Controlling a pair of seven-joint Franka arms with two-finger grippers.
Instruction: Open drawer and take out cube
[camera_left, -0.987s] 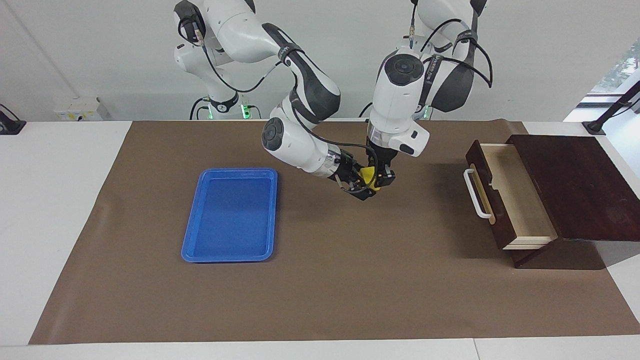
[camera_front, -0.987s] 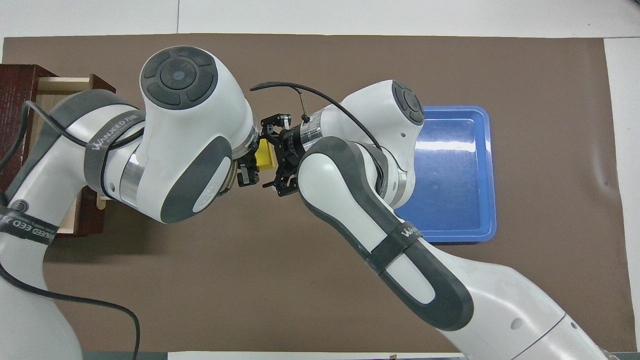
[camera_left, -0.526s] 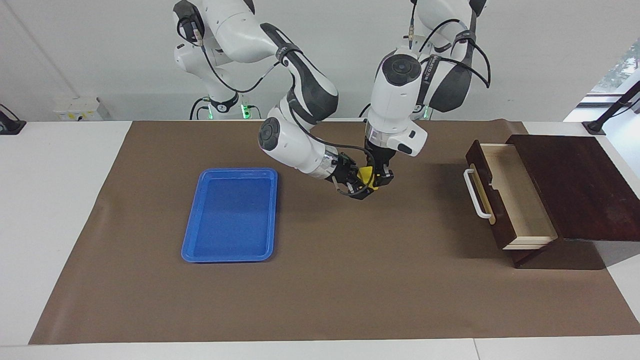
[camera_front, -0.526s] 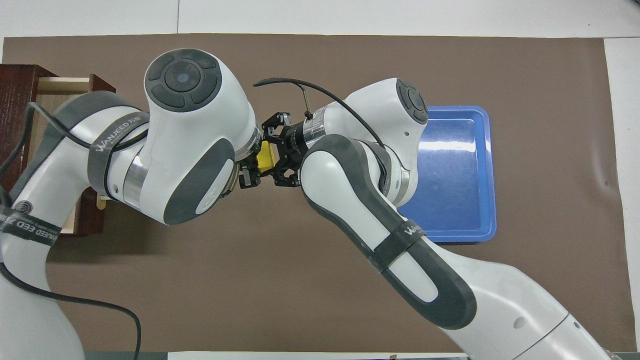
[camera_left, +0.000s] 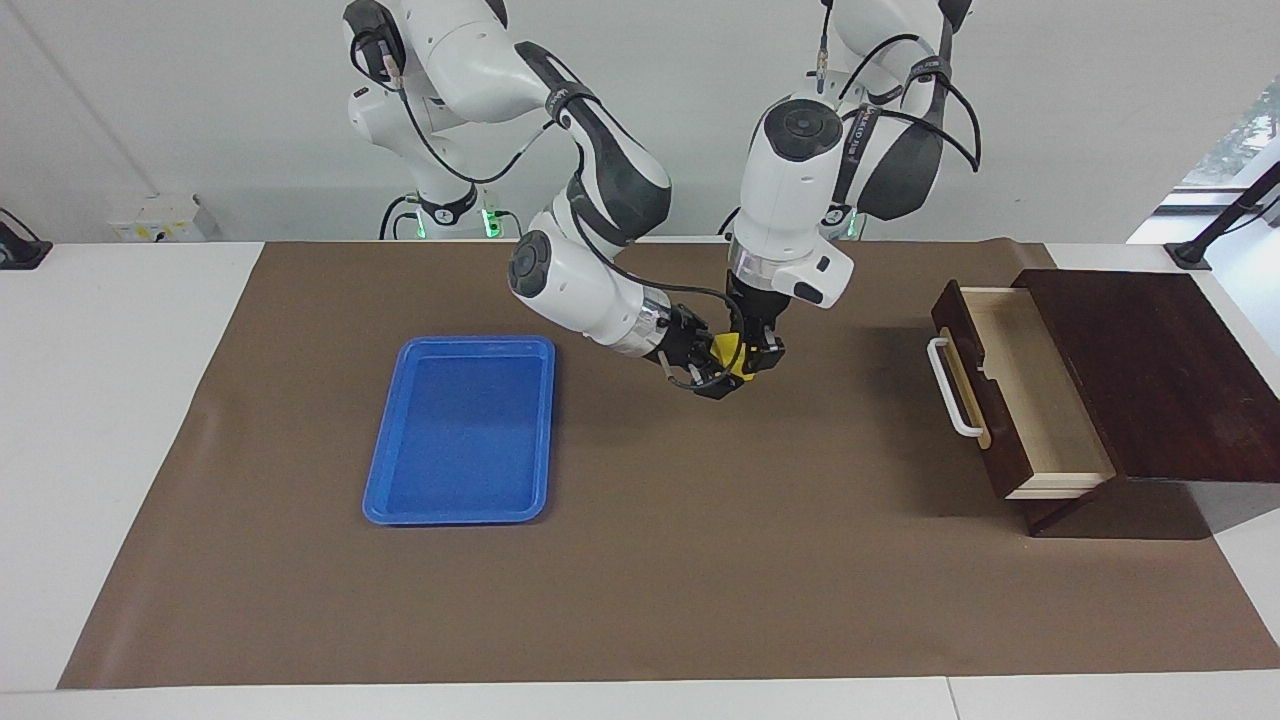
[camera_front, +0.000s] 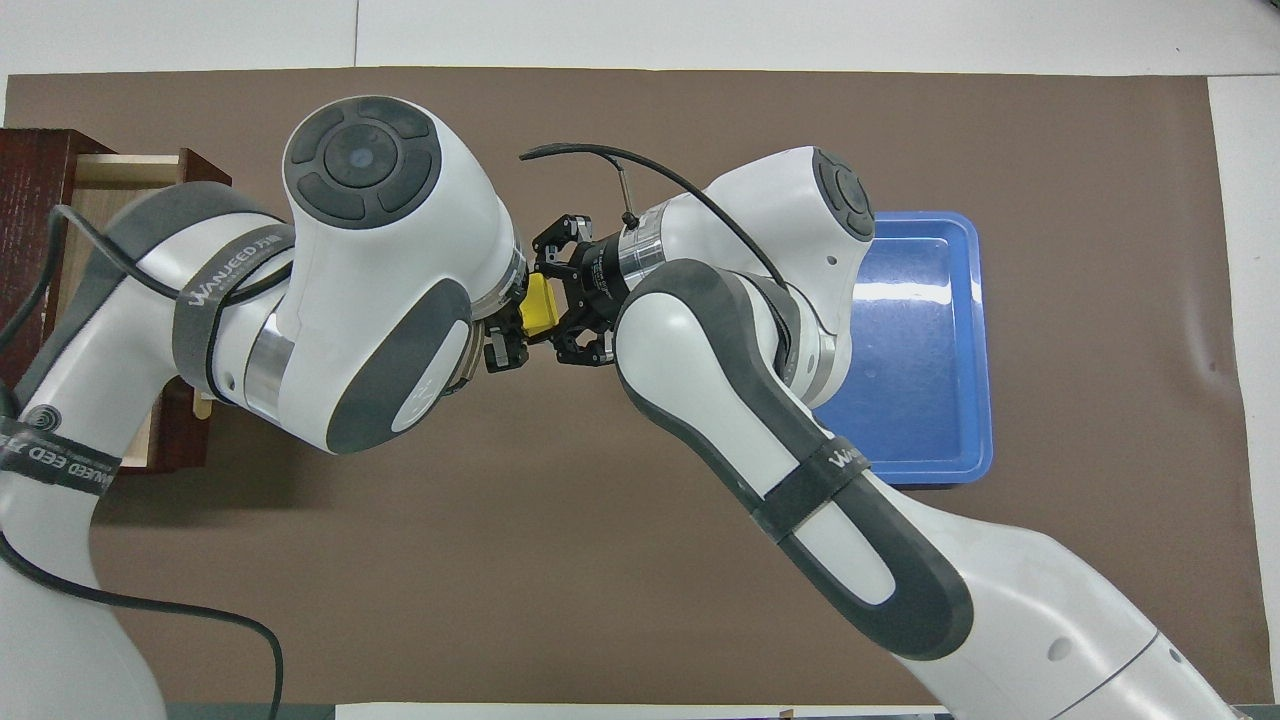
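Observation:
The yellow cube (camera_left: 735, 349) (camera_front: 538, 304) hangs in the air over the middle of the brown mat, held from two sides. My left gripper (camera_left: 752, 352) (camera_front: 516, 324) points straight down and is shut on it. My right gripper (camera_left: 722, 362) (camera_front: 557, 305) comes in sideways from the tray's end and is shut on the same cube. The drawer (camera_left: 1040, 400) stands pulled out of the dark wooden box (camera_left: 1150, 370) at the left arm's end, its pale inside bare and its white handle (camera_left: 955, 392) toward the table's middle. In the overhead view the left arm hides most of the drawer (camera_front: 110, 170).
A blue plastic tray (camera_left: 460, 430) (camera_front: 925, 340) lies on the brown mat (camera_left: 700, 560) toward the right arm's end, with nothing in it. The two forearms crowd the space above the mat's middle.
My right gripper has shut on the cube that the left gripper holds. Both hands with the cube have barely moved.

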